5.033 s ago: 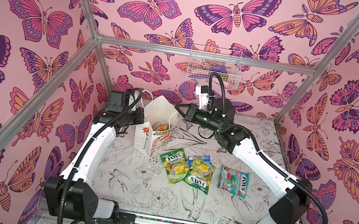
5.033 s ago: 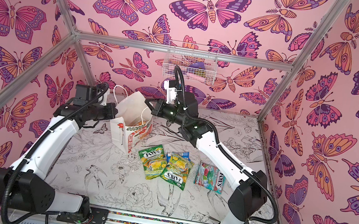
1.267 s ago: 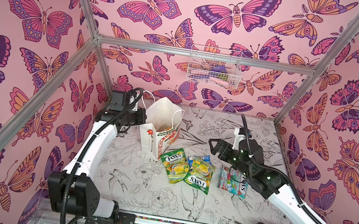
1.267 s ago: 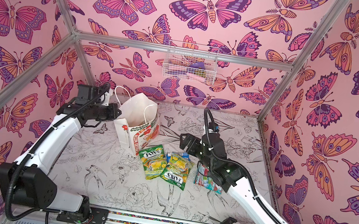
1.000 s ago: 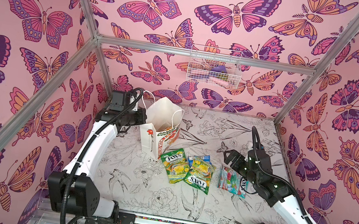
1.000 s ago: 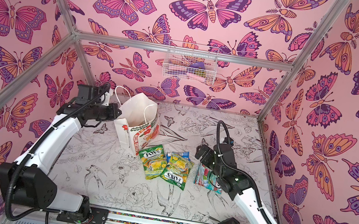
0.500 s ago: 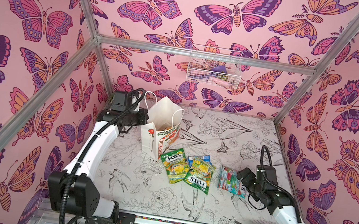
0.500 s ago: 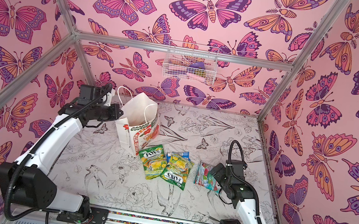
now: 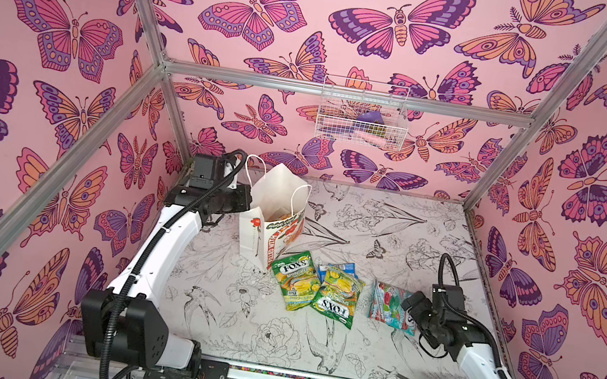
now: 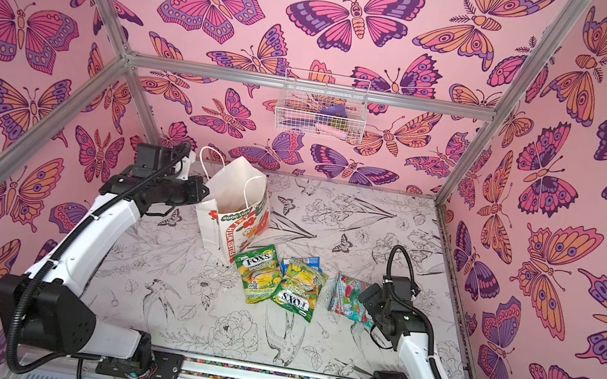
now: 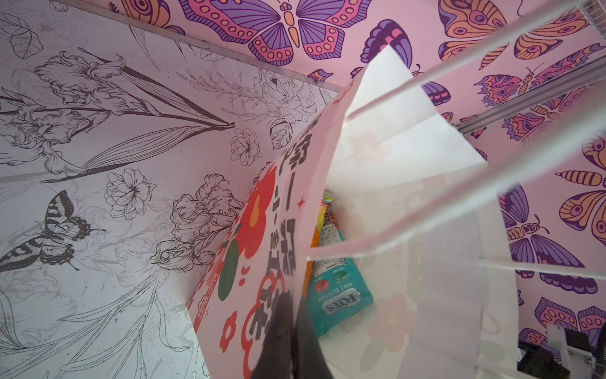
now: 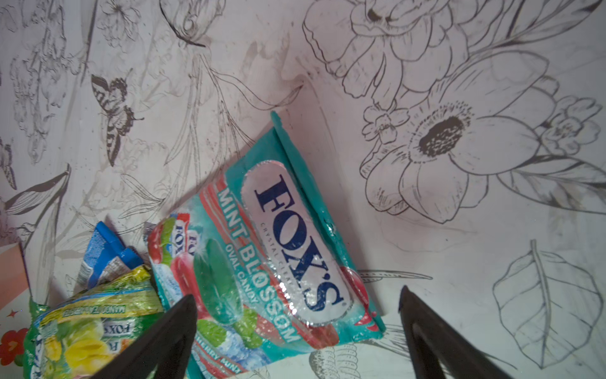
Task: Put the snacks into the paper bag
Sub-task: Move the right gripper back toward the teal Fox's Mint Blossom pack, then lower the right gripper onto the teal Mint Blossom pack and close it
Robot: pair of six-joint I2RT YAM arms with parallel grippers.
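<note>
Bag-holding is the work on my left side. My left gripper [image 11: 292, 308] is pinched shut on a printed wall of the paper bag [image 9: 272, 210], just under the rim. The bag stands upright at the back left of the table [image 9: 393, 223] with its mouth gaping.

The left wrist view shows two snacks already down inside: a teal FOX'S packet [image 11: 337, 295] and an orange packet [image 11: 314, 241] tucked beyond it.

Just right of the bag's foot, flat on the table, lies one green-yellow FOX'S bag [image 9: 293, 281]. A second green-yellow bag [image 9: 337, 300] touches its edge, and the small blue-white packet [image 9: 338, 267] pokes out from under that second bag.

Just beside that pile the Mint Blossom packet [image 12: 278, 249] lies face up. My right gripper [image 12: 296, 293] hangs low over its lower end, jaws spread wide and holding nothing. One tip sits over the packet's face on the pile side, the other past its far edge over bare table.

I judge the step in hand to be the pick of this mint packet, with the task under halfway done. Next I should:

- Shift so both tips clear the packet's sides.
- Drop to the table and close across its width. The film looks slick and flat, so the bite must be firm.
- Lift and carry it leftward over the pile, past the cord handles [image 9: 298, 198], and let go above the open mouth.

I cannot find the dark purple wrapper.
</note>
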